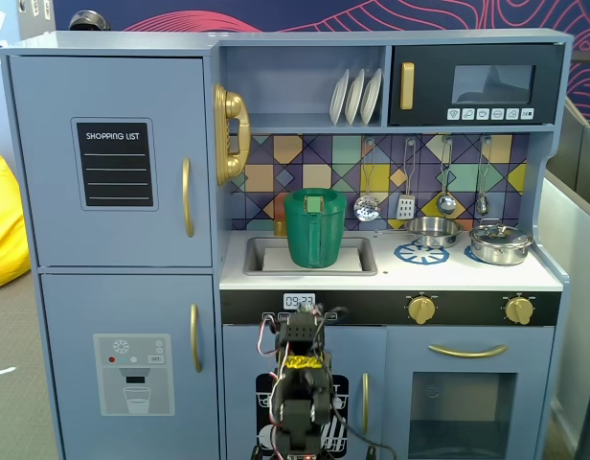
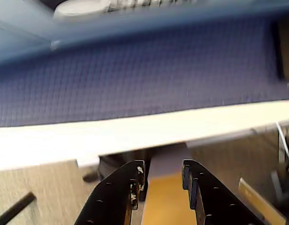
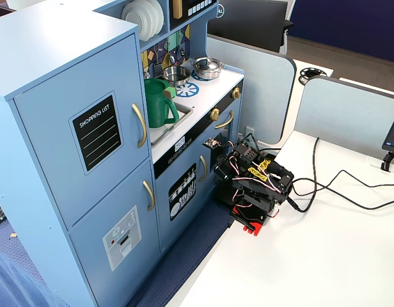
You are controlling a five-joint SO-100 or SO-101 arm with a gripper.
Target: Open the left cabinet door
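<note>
The job has not begun in earnest: the left cabinet door [image 1: 110,160], the upper blue-grey one carrying the black shopping-list panel [image 1: 114,164], sits shut and flush at the top left of the toy kitchen [image 3: 75,128] in both fixed views, its gold handle [image 1: 188,196] untouched. The arm [image 3: 254,182] is folded low at the edge of the white tabletop [image 3: 325,256], in front of the lower cabinets and well apart from that door. In the wrist view the gripper [image 2: 163,176] shows its jaws parted with nothing between them. The next move, as I judge it, calls for raising and swinging the arm up toward the handle, then closing around it and pulling outward.
</note>
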